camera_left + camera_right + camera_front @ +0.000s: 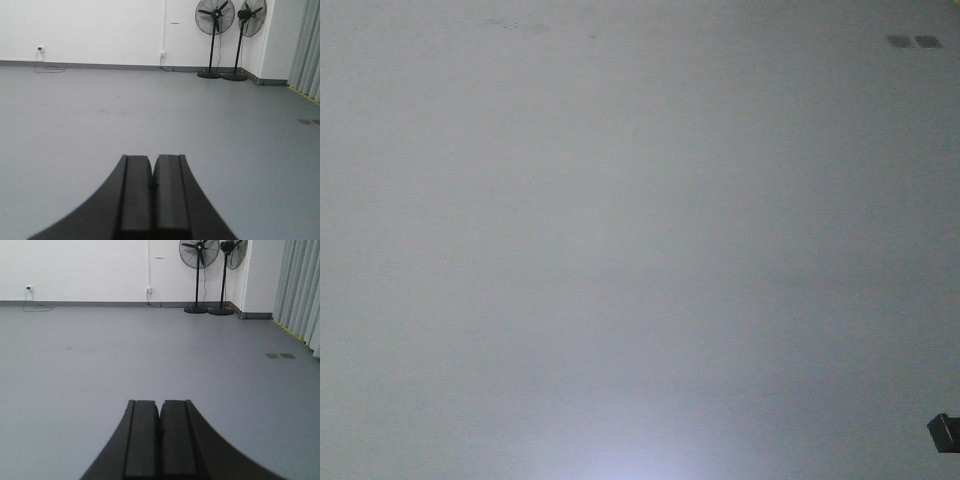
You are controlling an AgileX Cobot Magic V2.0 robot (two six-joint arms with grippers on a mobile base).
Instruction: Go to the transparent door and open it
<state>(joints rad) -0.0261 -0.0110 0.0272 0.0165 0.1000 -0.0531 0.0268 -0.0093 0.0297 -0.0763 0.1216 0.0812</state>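
The transparent door is out of view in all three views. My left gripper (152,159) is shut, its black fingers pressed together with nothing between them, held low over the grey floor. In the right wrist view my right gripper (160,403) is likewise shut and empty above the same floor. The front-facing view holds only grey floor, with a small dark corner of the robot (944,432) at the bottom right.
Two black pedestal fans (215,40) (199,275) stand at the far white wall, near a protruding corner. Grey-white curtains (300,290) hang along the right side. Wall sockets with a cable (41,50) sit far left. Two dark floor plates (280,356) (914,42) lie right.
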